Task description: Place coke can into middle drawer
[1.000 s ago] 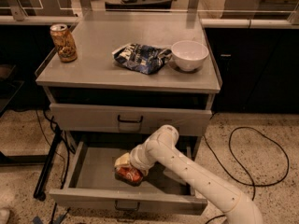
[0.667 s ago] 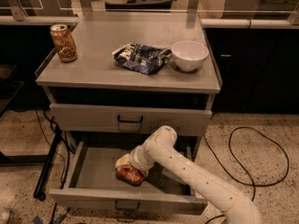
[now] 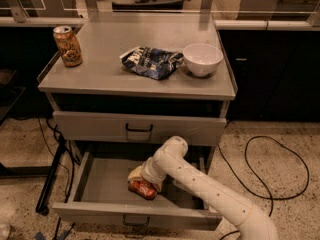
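The small red-orange coke can (image 3: pixel 143 188) lies on its side on the floor of the wide, shallow grey metal middle drawer (image 3: pixel 100 178), which stands pulled open; the gripper (image 3: pixel 138 178), at the end of the white jointed arm (image 3: pixel 210 194), sits directly over the can, against its upper side; whether it clasps the can cannot be told.
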Controlling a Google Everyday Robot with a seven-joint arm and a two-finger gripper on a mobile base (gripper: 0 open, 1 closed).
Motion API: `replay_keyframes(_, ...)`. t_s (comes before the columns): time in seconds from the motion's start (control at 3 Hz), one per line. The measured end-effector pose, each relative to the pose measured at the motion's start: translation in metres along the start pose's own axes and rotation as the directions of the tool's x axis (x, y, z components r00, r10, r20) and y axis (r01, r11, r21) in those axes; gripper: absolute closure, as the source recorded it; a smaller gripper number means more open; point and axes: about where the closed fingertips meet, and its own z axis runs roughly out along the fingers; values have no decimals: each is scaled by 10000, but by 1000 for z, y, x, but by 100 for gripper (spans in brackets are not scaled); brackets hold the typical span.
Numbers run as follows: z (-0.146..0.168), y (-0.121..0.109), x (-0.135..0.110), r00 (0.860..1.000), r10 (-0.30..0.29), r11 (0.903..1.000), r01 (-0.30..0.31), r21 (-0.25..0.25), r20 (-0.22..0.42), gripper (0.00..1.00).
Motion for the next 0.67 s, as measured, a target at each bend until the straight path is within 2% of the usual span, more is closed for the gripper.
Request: replay_keyframes(0.67,3,-1,0,9999,131,9997,-130,187,-70,100)
